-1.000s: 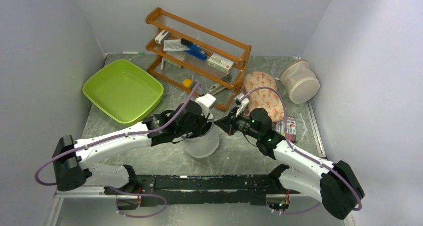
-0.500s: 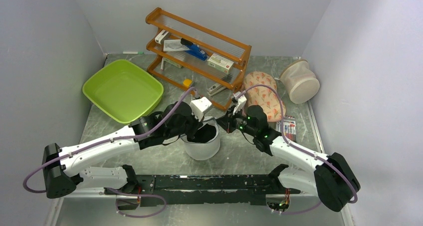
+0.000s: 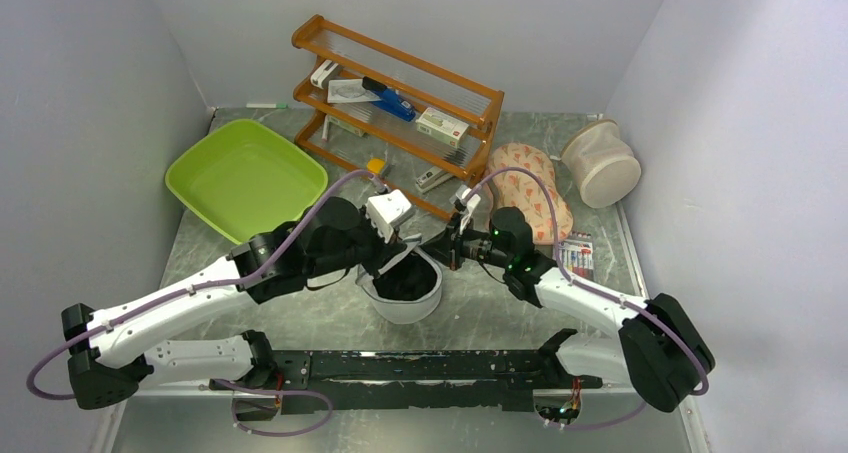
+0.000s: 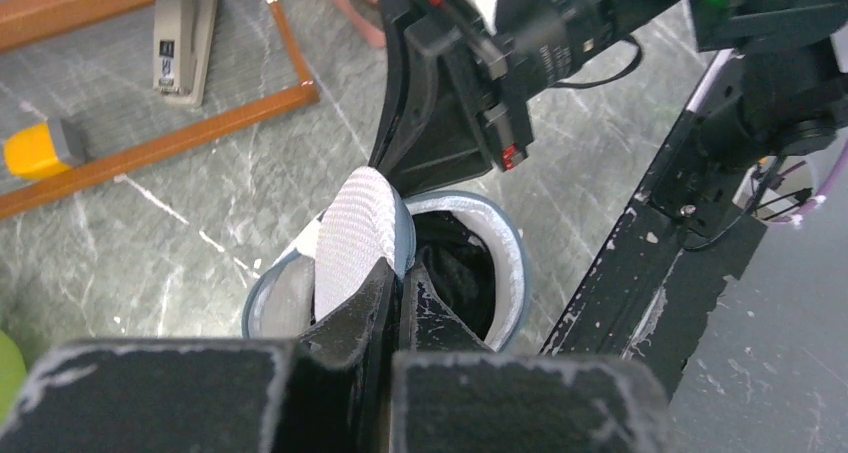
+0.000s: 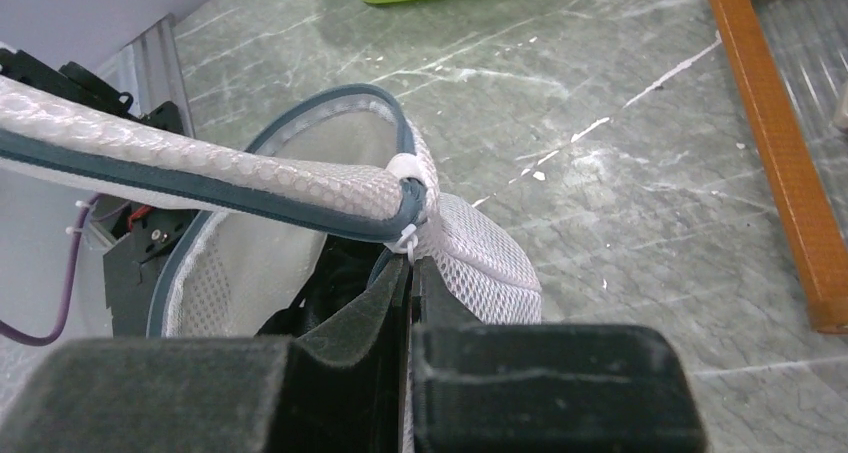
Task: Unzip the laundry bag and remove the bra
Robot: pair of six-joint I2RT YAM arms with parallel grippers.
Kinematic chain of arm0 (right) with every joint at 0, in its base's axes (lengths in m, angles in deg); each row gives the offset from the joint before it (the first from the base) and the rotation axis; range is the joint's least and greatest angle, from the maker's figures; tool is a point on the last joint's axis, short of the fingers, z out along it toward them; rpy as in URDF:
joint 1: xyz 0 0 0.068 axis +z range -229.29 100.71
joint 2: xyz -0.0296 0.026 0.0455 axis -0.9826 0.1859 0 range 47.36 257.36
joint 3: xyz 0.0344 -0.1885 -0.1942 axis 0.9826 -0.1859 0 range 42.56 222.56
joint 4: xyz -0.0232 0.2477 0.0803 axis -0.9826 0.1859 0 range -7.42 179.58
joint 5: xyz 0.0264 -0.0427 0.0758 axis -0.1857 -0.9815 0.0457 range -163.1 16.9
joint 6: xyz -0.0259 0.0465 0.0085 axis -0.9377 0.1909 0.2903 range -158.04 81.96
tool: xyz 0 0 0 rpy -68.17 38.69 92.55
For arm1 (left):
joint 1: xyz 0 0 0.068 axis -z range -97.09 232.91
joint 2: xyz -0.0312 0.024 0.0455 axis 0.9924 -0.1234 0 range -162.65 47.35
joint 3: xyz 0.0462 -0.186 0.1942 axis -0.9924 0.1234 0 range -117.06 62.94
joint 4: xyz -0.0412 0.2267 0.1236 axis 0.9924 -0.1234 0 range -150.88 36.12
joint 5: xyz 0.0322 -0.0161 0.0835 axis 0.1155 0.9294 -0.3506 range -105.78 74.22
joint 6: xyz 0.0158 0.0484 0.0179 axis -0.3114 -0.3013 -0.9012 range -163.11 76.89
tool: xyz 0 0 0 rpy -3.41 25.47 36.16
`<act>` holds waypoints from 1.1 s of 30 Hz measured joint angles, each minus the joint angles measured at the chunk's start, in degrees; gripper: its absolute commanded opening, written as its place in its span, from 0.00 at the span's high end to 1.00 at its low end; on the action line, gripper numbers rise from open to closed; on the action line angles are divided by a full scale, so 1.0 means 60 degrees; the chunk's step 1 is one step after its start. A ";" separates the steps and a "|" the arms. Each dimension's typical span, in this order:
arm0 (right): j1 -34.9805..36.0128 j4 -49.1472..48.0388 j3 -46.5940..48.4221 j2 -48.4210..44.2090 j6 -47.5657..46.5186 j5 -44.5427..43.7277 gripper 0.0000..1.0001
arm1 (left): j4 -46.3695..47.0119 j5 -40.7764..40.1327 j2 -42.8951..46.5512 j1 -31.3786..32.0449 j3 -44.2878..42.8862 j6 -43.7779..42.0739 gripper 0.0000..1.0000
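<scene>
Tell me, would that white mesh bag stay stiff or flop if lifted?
Probably floppy: the lid of the laundry bag folds over where the left claw pinches it. Likely light: it is thin open mesh. Its grey-trimmed rim keeps a round mouth, so it may be somewhat springy there.

The bra (image 3: 405, 276) lies inside the laundry bag (image 3: 403, 310), before the rack (image 3: 495, 106).

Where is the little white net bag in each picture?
Top view: the laundry bag is in the middle, open.
Left wrist view: the laundry bag is at low centre, its lid flap raised.
Right wrist view: the laundry bag fills the lower left and centre, very close.
Landmark: the orange wooden rack shows in all three.
</scene>
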 measured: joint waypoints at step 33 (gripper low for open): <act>0.1938 0.6892 0.2084 -0.1537 0.2412 -0.4492 0.03 | -0.2772 -0.3075 -0.2506 -0.0106 -0.3548 0.2521 0.93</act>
